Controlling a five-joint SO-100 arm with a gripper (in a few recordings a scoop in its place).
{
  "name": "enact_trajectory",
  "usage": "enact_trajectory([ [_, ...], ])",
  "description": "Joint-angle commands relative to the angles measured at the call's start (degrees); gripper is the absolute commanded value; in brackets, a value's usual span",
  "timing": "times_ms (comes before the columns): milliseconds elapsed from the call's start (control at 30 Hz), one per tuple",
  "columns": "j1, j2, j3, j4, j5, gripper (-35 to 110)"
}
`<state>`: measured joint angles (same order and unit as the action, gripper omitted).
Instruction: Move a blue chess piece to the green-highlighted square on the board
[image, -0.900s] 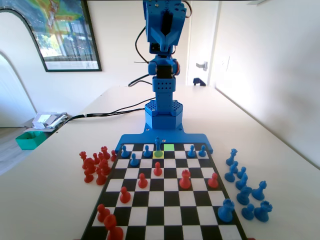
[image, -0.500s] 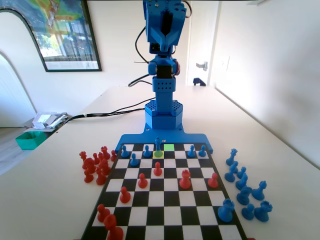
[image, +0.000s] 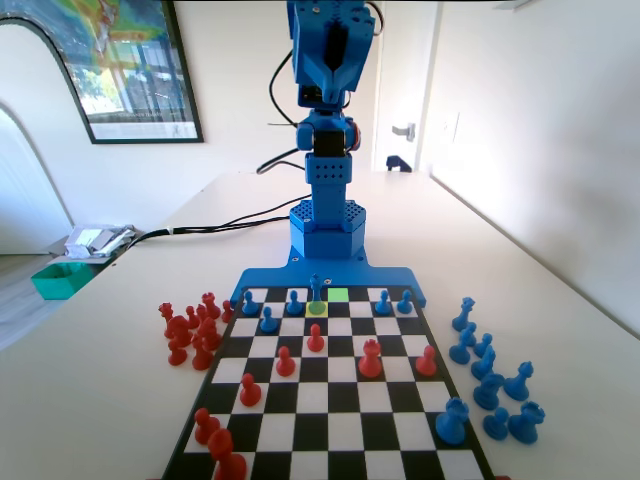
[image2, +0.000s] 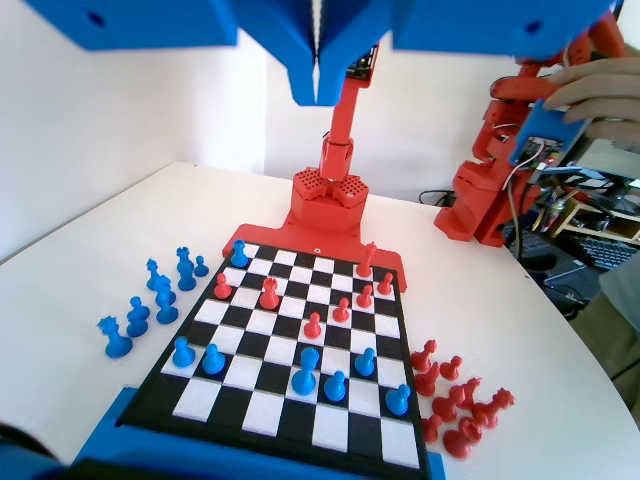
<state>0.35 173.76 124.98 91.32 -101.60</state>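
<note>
Overhead, end effector closed, empty.

No legible text, labels, brands or numbers anywhere. The framed colourful poster on the wall, fixed view: print too small and blurred to read. The flat black-and-white chequered chessboard carries no file or rank markings. Blue and red plastic parts: no readable marks.

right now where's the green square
In the fixed view the green-highlighted square sits in the board's far row by the blue rim, just right of the tall blue chess piece.
</note>
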Motion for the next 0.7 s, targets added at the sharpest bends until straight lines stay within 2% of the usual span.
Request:
enact_trajectory([
  [0, -1.32, -4.83, -5.71, 0.26, -0.97, 1],
  [167, -1.23, -9.84, -10.2, 0.97, -4.31, 1],
  [667, 8.0, -40.08, -22.24, 5.98, -32.61, 1],
])
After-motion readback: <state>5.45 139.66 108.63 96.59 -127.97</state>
